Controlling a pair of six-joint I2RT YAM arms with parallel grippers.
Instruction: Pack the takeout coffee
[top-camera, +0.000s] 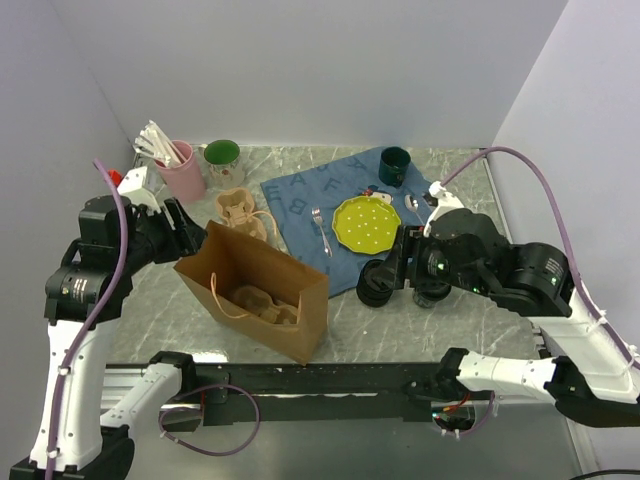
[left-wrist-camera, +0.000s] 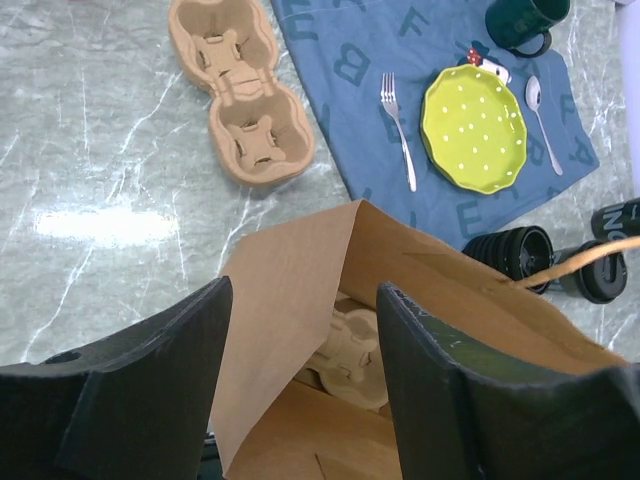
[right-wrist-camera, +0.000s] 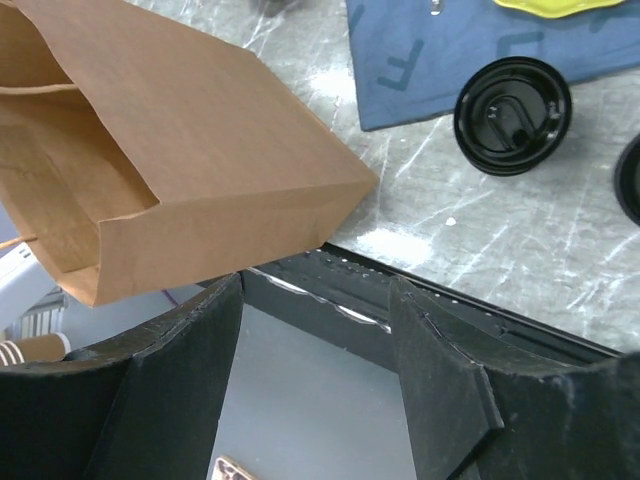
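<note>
Nearby, black cup (right-wrist-camera: 512, 115) upright, just beyond spread right hand (right-wrist-camera: 315, 285), untouched

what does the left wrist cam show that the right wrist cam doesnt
Only the left wrist view: the empty cup carrier on the table, the fork, the spoon, the dark green mug, and a second carrier inside the open paper bag.

Only the right wrist view: the bag's outer side and folded bottom, and the black rail at the table's edge.

Both: the bag, the blue cloth, the green plate (a sliver in the right view), one black lidded cup and the other cup.
</note>
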